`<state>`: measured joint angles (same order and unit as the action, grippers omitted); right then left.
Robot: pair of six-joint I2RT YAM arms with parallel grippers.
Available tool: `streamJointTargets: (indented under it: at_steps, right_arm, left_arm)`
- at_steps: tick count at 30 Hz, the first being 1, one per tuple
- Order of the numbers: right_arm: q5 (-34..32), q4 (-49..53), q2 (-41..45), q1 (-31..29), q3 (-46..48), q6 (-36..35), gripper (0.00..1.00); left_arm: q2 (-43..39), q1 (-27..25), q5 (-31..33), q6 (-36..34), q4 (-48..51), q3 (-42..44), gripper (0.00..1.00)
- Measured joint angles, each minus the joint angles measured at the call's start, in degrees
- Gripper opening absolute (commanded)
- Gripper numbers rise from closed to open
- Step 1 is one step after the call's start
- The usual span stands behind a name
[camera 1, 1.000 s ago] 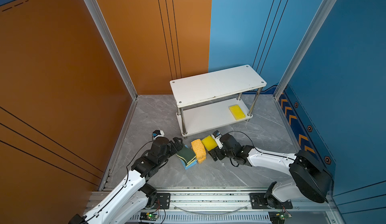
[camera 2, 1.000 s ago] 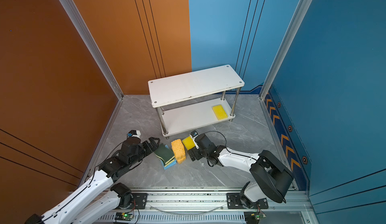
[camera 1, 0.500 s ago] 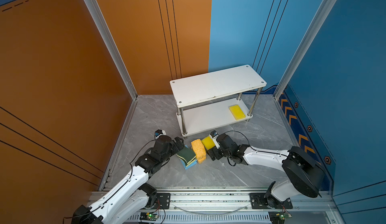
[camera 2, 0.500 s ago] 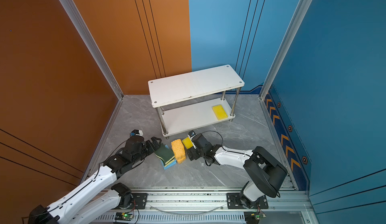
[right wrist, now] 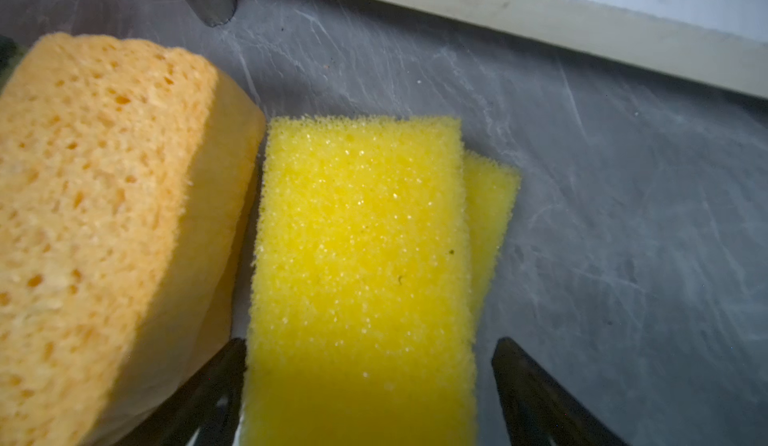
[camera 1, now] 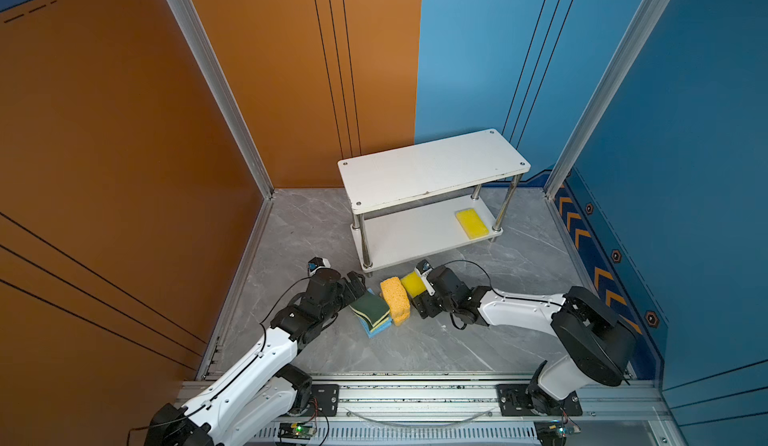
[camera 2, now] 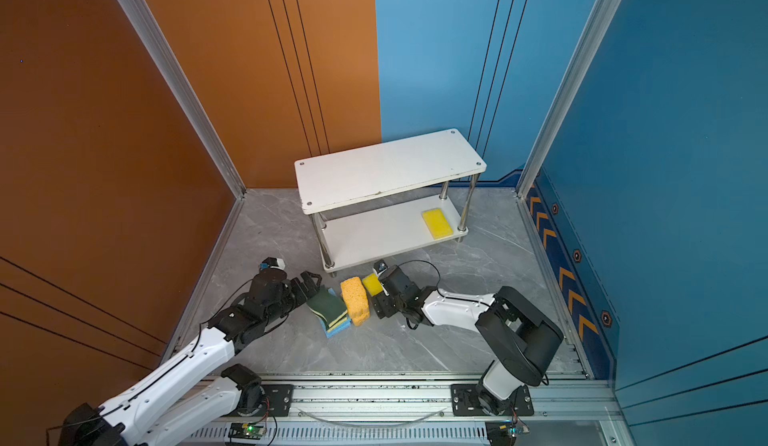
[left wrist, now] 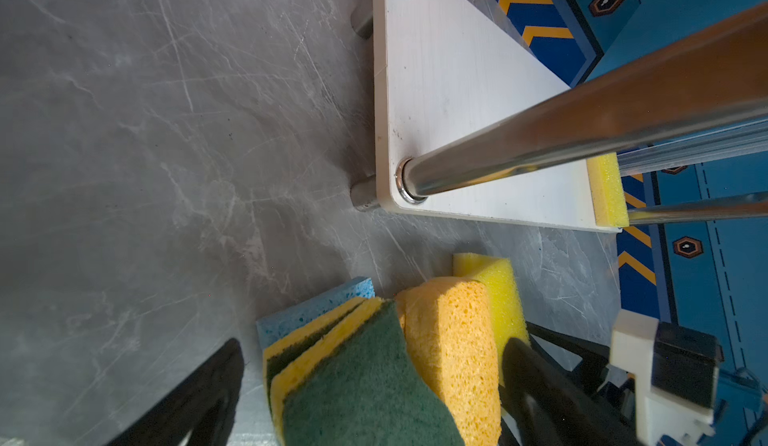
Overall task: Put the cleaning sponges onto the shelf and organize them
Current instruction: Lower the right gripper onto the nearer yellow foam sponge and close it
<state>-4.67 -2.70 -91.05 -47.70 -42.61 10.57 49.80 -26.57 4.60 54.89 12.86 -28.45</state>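
The white two-tier shelf (camera 1: 432, 165) (camera 2: 386, 165) stands at the back, with one yellow sponge (camera 1: 471, 223) (camera 2: 437, 223) on its lower board. In front of it lies a pile of sponges. My right gripper (right wrist: 370, 348) (camera 1: 419, 298) is open astride a bright yellow sponge (right wrist: 361, 236) (camera 1: 412, 283): one finger touches its edge and the other stands off. A second yellow sponge (right wrist: 490, 198) lies beneath. My left gripper (left wrist: 374, 342) (camera 1: 357, 288) is open above and beside two green-topped sponges (left wrist: 365, 381) (camera 1: 370, 307), with an orange sponge (left wrist: 453, 340) (camera 1: 395, 298) beyond. A blue sponge (left wrist: 311, 311) lies under them.
The shelf's near chrome post (left wrist: 582, 132) and foot (left wrist: 365, 198) are close beyond the pile. Orange and blue walls enclose the grey marble floor (camera 1: 415, 348). Both arm bases sit on the front rail (camera 1: 415, 398).
My right gripper has slid left over the yellow sponge and its jaws have narrowed. My left gripper has barely moved and is still beside the green-topped sponges. The sponges have not moved.
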Motion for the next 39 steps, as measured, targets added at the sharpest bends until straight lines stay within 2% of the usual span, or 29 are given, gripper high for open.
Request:
streamJointTargets:
  at_steps: [15, 30, 39]
  right_arm:
    - [-0.11, 0.11, 0.07, 0.2, 0.0, -0.02, 0.75]
    - [1.55, 1.51, 8.41, 4.33, 0.0, -0.02, 0.72]
    - [6.38, 2.86, 11.93, 9.29, 0.04, -0.02, 0.7]
  left_arm:
    - [3.19, 0.35, -1.7, 0.0, -3.69, 0.37, 0.98]
    - [3.19, 0.39, -2.32, 0.0, -5.01, 0.79, 0.98]
    - [2.49, 0.39, -2.36, 0.04, -6.01, 1.99, 0.98]
